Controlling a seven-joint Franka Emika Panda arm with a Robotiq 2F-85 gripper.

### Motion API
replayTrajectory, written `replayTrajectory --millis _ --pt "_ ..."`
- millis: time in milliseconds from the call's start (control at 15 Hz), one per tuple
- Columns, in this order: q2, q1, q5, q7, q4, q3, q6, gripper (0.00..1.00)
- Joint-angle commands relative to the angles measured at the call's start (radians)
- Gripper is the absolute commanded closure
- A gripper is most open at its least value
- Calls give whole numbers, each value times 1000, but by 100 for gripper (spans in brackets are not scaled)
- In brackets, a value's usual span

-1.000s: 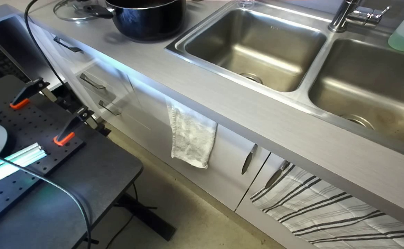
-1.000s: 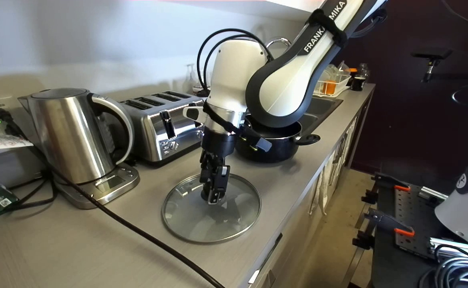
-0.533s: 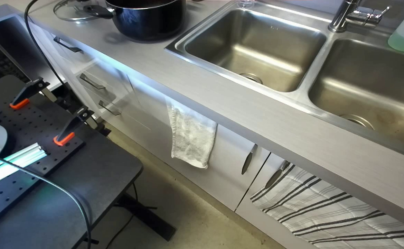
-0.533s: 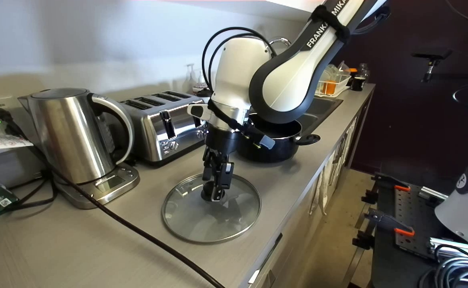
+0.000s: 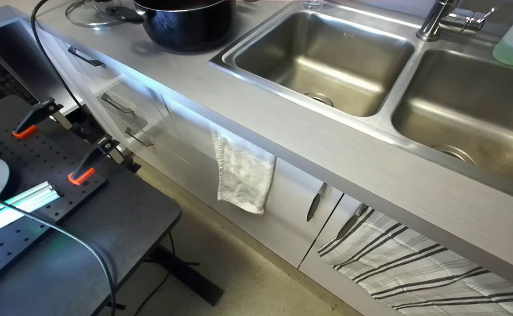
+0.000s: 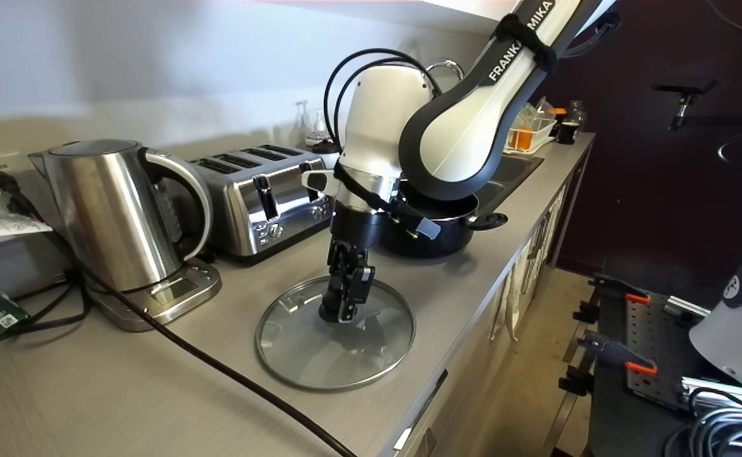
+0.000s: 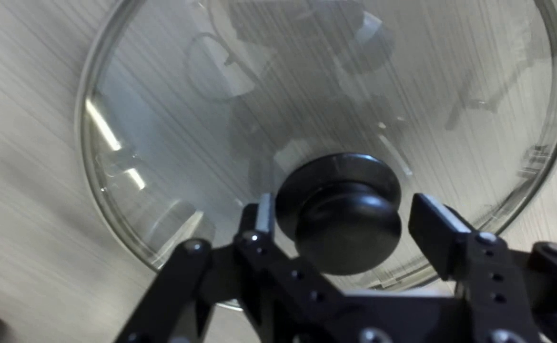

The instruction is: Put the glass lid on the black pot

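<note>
The glass lid (image 6: 320, 362), see-through with a thin metal rim and a black knob (image 7: 347, 228), lies flat on the counter. It also shows at the top left of an exterior view (image 5: 90, 22). My gripper (image 6: 345, 314) points down over the lid's middle. In the wrist view my gripper (image 7: 342, 214) is open, one finger on each side of the knob. The left finger is close to the knob; a gap shows at the right finger. The black pot (image 6: 424, 240) stands uncovered behind the arm, which hides part of it; it also shows in an exterior view (image 5: 190, 26).
A steel toaster (image 6: 263, 203) and a kettle (image 6: 107, 216) on its base stand along the wall. A black cable (image 6: 218, 368) crosses the counter in front of the lid. The sink (image 5: 326, 66) lies beyond the pot, whose side handle (image 6: 488, 221) points to the counter edge.
My gripper has shifted slightly toward the pot, rising and then coming down again at the knob. The lid has slid very slightly away from the pot. The gripper has started to close.
</note>
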Motion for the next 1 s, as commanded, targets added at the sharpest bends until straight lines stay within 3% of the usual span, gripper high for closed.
replayTrajectory --millis 0,67,200,267,600,933 --pt "-15 0 10 -21 -20 0 20 57" --pt "-18 0 9 -21 -20 0 21 66" --pt "-24 2 8 -22 -23 -1 22 69" --pt "-28 1 9 -24 -24 0 22 75" --pt "-35 -3 16 -30 -27 10 21 75" --pt "-102 -28 50 -54 -74 65 26 75"
